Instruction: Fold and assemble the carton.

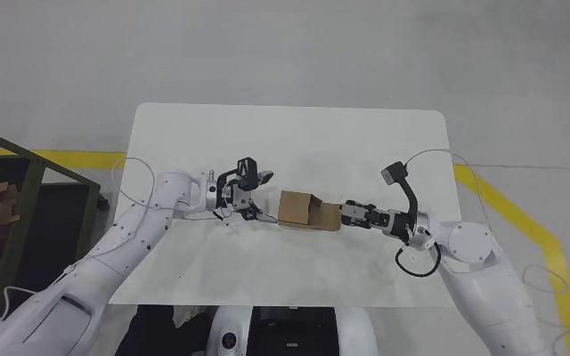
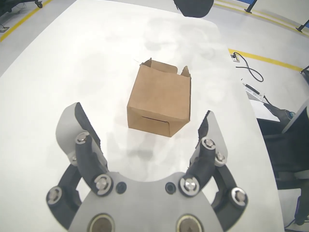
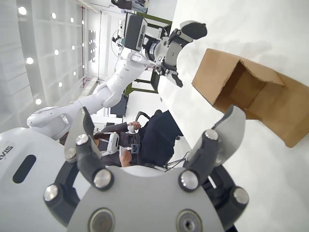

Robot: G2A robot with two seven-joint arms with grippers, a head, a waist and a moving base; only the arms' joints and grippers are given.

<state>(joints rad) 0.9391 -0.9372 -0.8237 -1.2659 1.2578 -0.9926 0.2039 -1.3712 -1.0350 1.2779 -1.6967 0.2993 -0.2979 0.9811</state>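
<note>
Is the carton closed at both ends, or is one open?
One end is open: on the carton, the end facing the right gripper shows an empty inside; the end facing the left gripper is tucked shut.

The brown cardboard carton (image 1: 301, 210) is lying on its side near the middle of the table (image 1: 356, 133), slightly toward the robot-side edge. One end is sitting tucked shut; the opposite end is gaping open, flaps splayed.
</note>
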